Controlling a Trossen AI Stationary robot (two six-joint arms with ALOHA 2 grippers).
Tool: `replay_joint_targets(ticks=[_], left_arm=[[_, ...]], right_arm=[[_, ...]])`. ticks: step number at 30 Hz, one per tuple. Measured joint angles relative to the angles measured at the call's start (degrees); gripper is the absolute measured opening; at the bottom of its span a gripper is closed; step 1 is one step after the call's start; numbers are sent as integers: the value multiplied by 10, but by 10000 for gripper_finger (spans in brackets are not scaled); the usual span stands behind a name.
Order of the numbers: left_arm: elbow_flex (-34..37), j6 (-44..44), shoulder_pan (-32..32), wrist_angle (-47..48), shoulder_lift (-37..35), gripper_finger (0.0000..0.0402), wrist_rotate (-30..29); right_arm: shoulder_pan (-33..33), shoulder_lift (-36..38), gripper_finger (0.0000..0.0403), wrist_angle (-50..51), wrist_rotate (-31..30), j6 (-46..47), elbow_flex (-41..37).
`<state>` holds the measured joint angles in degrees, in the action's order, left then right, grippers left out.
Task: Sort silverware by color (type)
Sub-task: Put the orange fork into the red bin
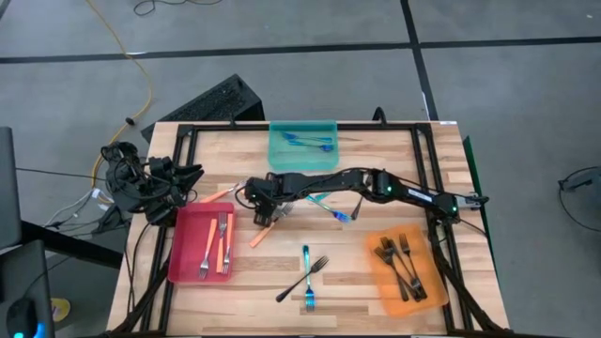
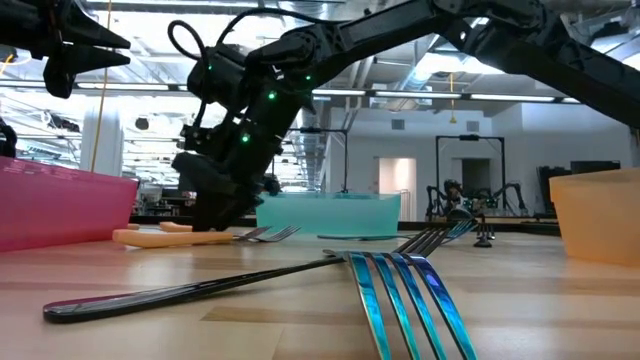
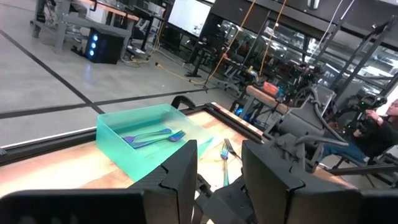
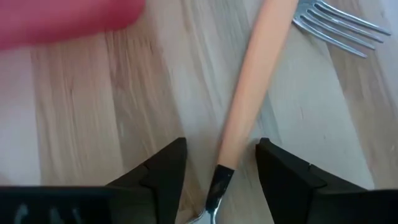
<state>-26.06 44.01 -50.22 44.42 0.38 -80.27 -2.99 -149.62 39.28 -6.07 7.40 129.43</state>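
An orange-handled fork (image 4: 249, 93) lies flat on the wood next to the red tray (image 4: 56, 18). It also shows in the high view (image 1: 261, 233) and the low view (image 2: 185, 237). My right gripper (image 4: 221, 149) is open and low over the table (image 1: 264, 214). Its fingers stand on either side of the fork where the handle meets the metal neck, with a gap on both sides. Silver tines of a second fork (image 4: 336, 25) lie just beyond. My left gripper (image 3: 219, 162) is open and waits raised at the table's left edge (image 1: 194, 178).
The red tray (image 1: 188, 268) holds orange-handled forks, the teal tray (image 1: 282, 155) blue ones and the orange tray (image 1: 376, 282) dark ones. Loose on the wood are a blue fork (image 1: 307, 282) crossed with a dark fork (image 1: 296, 286), another blue fork (image 1: 335, 210) and an orange-handled fork (image 1: 219, 194).
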Motion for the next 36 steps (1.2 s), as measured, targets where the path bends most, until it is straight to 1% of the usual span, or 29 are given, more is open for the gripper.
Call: replay_joint_targets(ticks=[3,9,11,19,28,34,36], left_arm=[[0,0,0,0,0,112,0],[0,0,0,0,0,112,-1],[0,0,0,0,0,112,-1],[0,0,0,0,0,112,-1],[0,0,0,0,0,112,-1],[0,0,0,1,0,112,-1],[0,0,0,1,0,112,-1]], right_arm=[[-1,-1,181,8,-2,7,0],[-2,-3,77,18,1,36,-1],[-2,-3,54,21,2,42,-1],[0,-3,53,22,-6,49,0],[0,-9,53,58,-13,48,52],[-1,-1,53,56,-18,47,49],[-1,0,53,63,-28,47,49]])
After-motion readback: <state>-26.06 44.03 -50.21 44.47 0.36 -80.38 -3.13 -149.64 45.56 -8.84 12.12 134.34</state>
